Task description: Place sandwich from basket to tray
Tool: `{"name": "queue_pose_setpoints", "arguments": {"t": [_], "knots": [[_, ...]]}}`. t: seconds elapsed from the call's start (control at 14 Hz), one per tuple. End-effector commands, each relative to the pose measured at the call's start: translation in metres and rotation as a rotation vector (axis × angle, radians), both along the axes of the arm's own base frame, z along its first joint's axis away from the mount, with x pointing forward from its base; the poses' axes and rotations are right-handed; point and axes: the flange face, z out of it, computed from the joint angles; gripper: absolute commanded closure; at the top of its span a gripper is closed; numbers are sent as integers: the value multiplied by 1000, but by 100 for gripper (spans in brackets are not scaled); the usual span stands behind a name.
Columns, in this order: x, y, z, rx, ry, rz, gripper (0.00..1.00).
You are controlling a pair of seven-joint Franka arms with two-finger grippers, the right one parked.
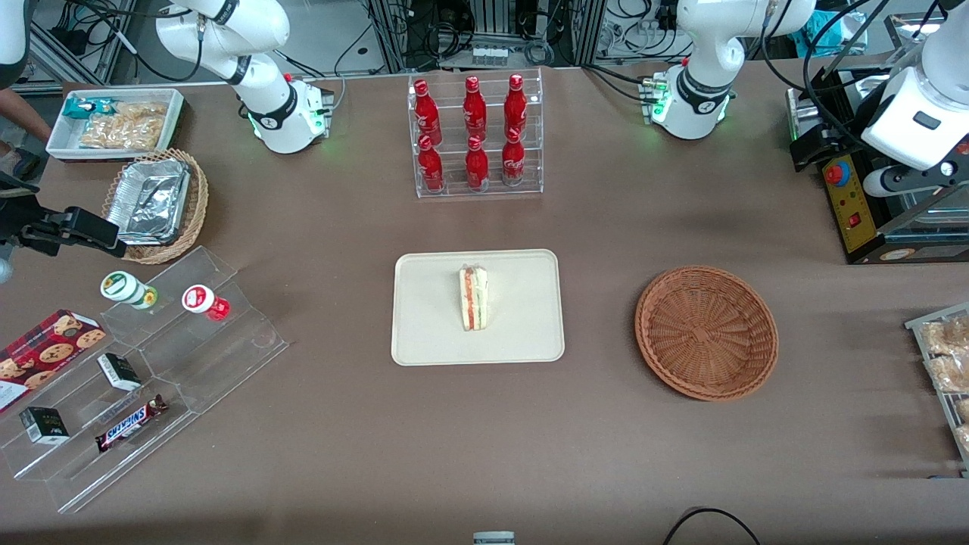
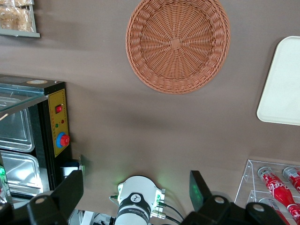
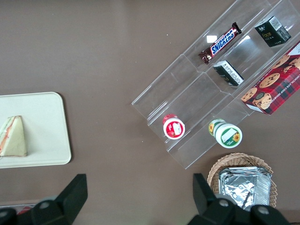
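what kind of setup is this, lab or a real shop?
Likely a robot lab staged as a snack shop: cable racks by the table, bottle rack, sandwich on tray. End effector open, high above the table.

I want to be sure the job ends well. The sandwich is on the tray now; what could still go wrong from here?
Little seems left to fail. The sandwich stands on its edge on the tray, so a bump could tip it over. The basket is empty. The gripper, open, is raised above the table near the working arm's base, beside the control box; a careless swing there might hit that box.
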Motion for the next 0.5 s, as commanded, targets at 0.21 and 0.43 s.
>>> {"name": "queue_pose_setpoints", "arguments": {"t": [0.21, 0.43], "knots": [[-4, 0, 5, 8, -16, -15, 0], [-5, -1, 7, 8, -16, -11, 0]]}}
